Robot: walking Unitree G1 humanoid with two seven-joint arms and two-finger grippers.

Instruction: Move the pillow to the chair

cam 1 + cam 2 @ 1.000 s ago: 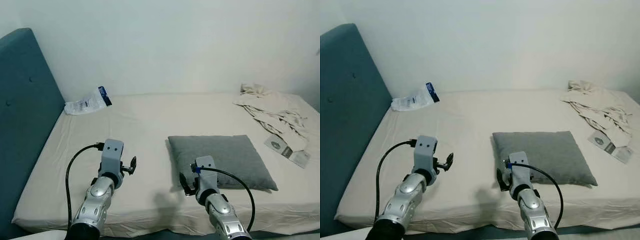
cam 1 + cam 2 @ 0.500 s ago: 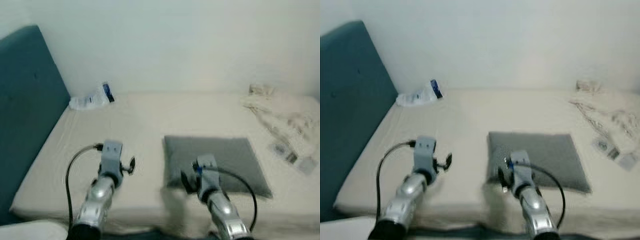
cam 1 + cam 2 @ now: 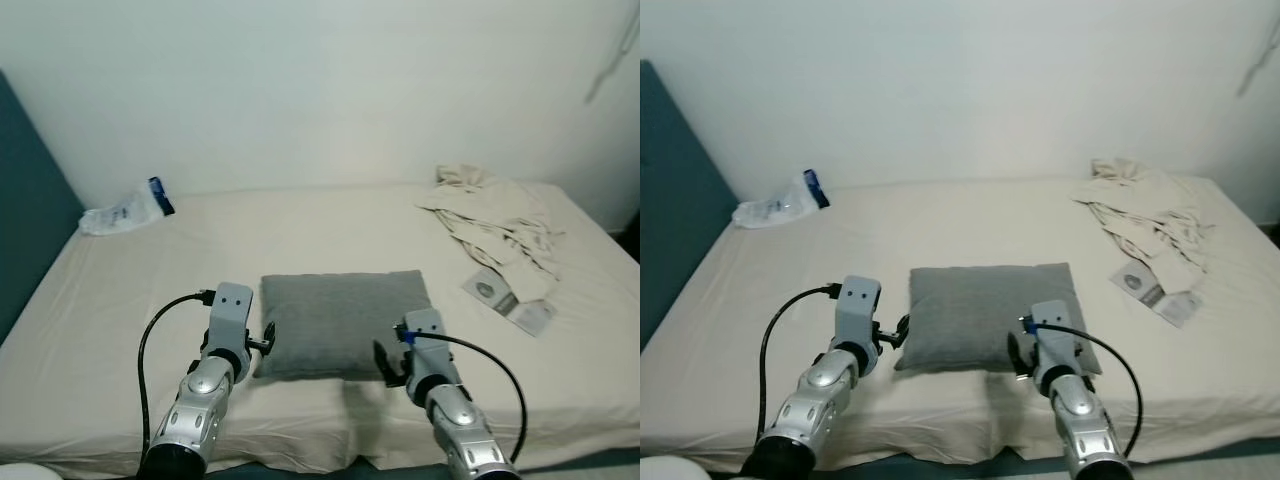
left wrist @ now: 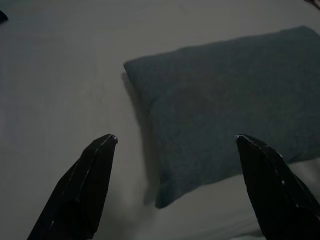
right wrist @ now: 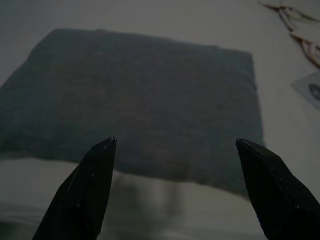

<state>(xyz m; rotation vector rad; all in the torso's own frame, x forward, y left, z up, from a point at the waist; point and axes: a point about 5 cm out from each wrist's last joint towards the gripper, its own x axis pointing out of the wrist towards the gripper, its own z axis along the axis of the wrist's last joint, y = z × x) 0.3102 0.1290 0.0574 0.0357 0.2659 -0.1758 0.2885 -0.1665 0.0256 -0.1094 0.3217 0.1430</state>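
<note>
Bed (image 3: 120, 300) with beige sheet, set against a plain white wall; dark teal headboard (image 3: 30, 210) at the robot's left edge of view. Grey pillow (image 3: 340, 322) lies flat on the sheet near the front edge of the bed, roughly centred between the two arms.

Left gripper (image 4: 175, 142): fingers spread wide apart, holding nothing. It hovers at the pillow's front-left corner; the wrist view looks past the corner, with one finger over bare sheet and the other over the pillow's near edge. No contact visible.

Right gripper (image 5: 175, 142): fingers also spread wide, holding nothing. It sits over the pillow's front-right part; the wrist view looks across most of the pillow's top face, with the near edge just short of the fingertips. No contact visible.

Other items on the bed: clear plastic bag with a blue end (image 3: 125, 210) at the far left by the headboard; crumpled beige cloth (image 3: 490, 215) at the far right; flat printed packets (image 3: 510, 300) just in front of the cloth, well apart from the pillow.
</note>
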